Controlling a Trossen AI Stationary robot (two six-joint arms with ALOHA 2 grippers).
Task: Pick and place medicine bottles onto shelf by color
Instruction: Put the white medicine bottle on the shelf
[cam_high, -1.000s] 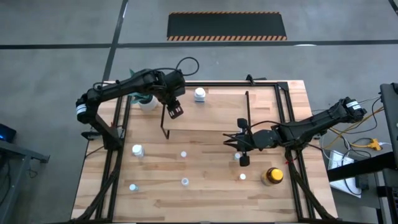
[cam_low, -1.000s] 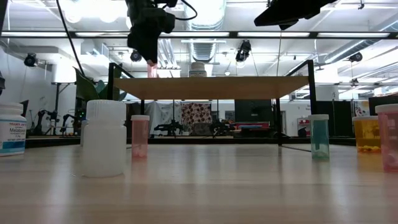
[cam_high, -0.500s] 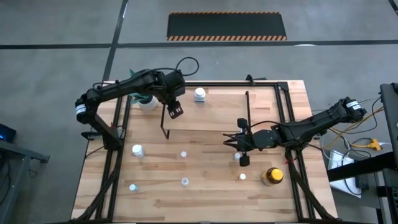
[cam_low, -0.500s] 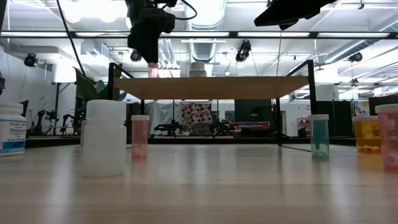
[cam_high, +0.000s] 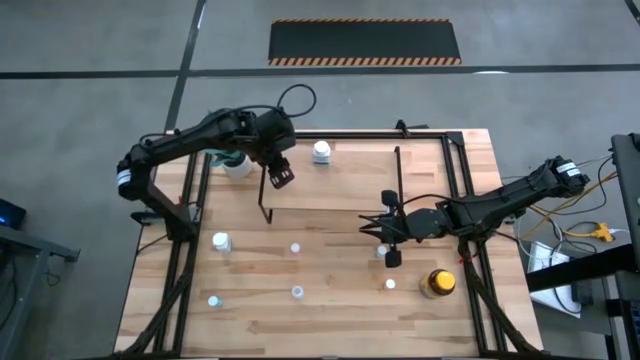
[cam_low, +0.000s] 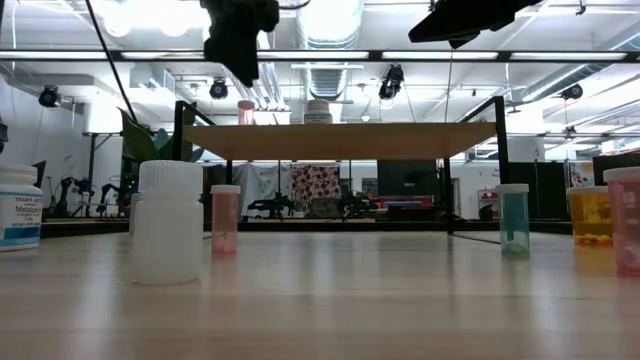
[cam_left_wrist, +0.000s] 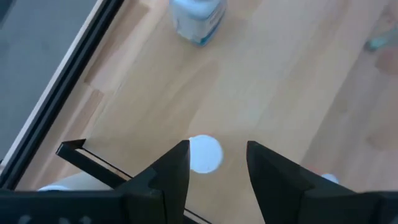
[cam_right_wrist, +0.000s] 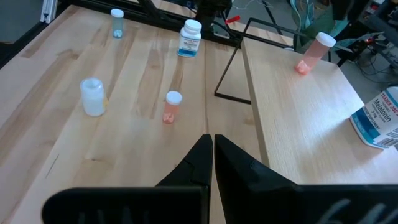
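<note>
High view: the left gripper (cam_high: 280, 177) hangs over the shelf's (cam_high: 335, 195) back-left corner — the placing step is ending.

Low view: a pink bottle (cam_low: 246, 112) stands on that corner; the gripper has risen clear since half a second ago.

Left wrist view: fingers (cam_left_wrist: 175, 168) spread, empty.

Right wrist view: the right gripper (cam_right_wrist: 212, 157), pressed together, waits at the shelf's front-right.

Next — fetch another bottle.

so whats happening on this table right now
A two-armed robot is sorting medicine bottles onto a low wooden shelf. The left pincer hangs open above the shelf's corner, over a small pink bottle standing on the board; it holds nothing. The right pincer waits shut near the shelf's other end. A white-capped labelled bottle also stands on the shelf, and several bottles remain on the table.
</note>
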